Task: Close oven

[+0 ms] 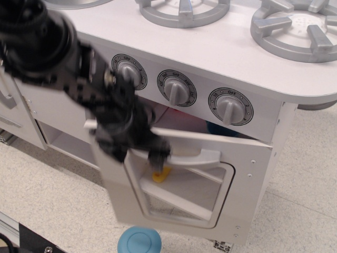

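The white oven door (pixel 247 190), with its rounded clear window (pixel 181 192) and horizontal grey handle (pixel 197 158), stands upright, hinged at its right side and still partly open. A narrow gap still shows along its top edge under the knob panel. My black gripper (pixel 159 156) is blurred by motion and presses against the door's outer face at the left end of the handle. Its fingers are spread apart and hold nothing. My arm (pixel 63 58) reaches in from the upper left and hides the door's upper left corner.
Three grey knobs (pixel 177 89) sit above the door, with grey burners (pixel 295 29) on the stove top. A yellow item (pixel 161 174) shows through the window. A blue round piece (pixel 138 241) lies on the floor below. A white cabinet (pixel 21 113) stands at left.
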Motion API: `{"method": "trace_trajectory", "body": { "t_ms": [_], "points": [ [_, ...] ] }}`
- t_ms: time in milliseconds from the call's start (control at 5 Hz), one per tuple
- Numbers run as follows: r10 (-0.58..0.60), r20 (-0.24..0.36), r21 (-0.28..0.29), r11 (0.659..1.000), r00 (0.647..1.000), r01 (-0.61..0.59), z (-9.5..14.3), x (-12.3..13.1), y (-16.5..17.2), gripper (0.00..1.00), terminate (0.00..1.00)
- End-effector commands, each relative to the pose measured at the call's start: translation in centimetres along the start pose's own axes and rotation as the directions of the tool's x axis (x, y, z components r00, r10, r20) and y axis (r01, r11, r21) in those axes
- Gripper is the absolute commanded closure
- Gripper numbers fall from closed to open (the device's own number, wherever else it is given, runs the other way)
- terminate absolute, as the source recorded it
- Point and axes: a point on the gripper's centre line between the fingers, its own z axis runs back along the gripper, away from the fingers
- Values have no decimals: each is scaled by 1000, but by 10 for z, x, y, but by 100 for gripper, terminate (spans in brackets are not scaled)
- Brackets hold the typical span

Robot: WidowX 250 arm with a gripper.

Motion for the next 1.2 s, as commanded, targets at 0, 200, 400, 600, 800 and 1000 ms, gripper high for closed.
{"method": "trace_trajectory", "body": {
  "t_ms": [0,200,400,600,800,1000],
  "points": [
    [28,69,60,998,997,-32,-8,48,7,0,0],
    [18,52,20,1000,998,-19,2,47,7,0,0],
    [24,57,-1,1000,998,-24,7,47,7,0,0],
    [39,35,-12,999,999,-39,8,51,9,0,0],
    [11,5,-29,1000,1000,-11,21,40,9,0,0],
    [-49,-62,-10,999,997,48,38,26,12,0,0]
  ]
}}
